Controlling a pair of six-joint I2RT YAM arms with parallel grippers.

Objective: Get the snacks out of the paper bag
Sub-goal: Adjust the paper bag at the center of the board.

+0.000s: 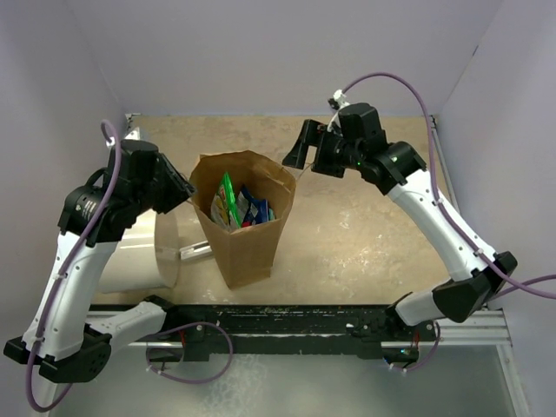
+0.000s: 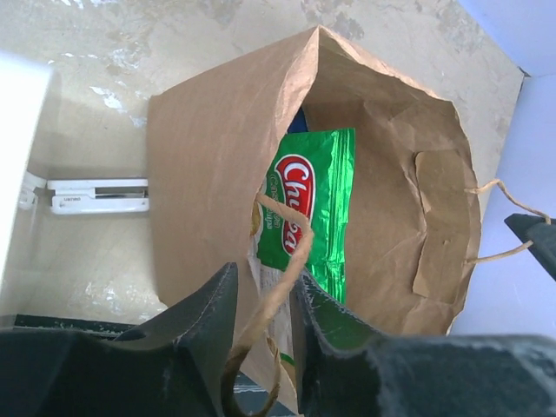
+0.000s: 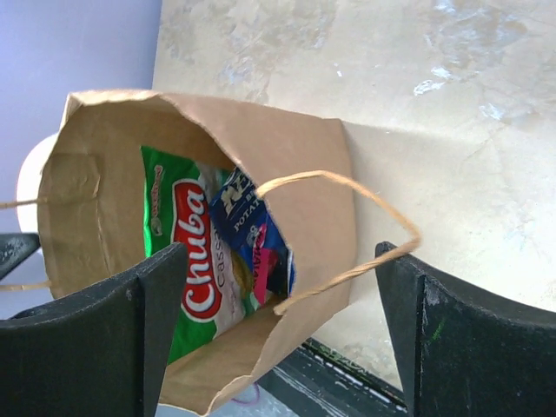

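- Left jaws sit close about one handle [image 2: 280, 294]; we cannot tell whether they pinch it.
- Right jaws gape wide around the other handle [image 3: 321, 174].
- We should hold the bag [image 1: 252, 248] upright on the worktop [image 1: 347, 234], then reach for the green packet [image 2: 313, 200] inside.

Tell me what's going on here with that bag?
Nothing is out yet. The paper bag stands open on the table with a green packet and a blue packet inside. The left pincer sits narrow around one string handle; whether it actually pinches it I cannot tell. The right pincer is wide open, straddling the other handle.
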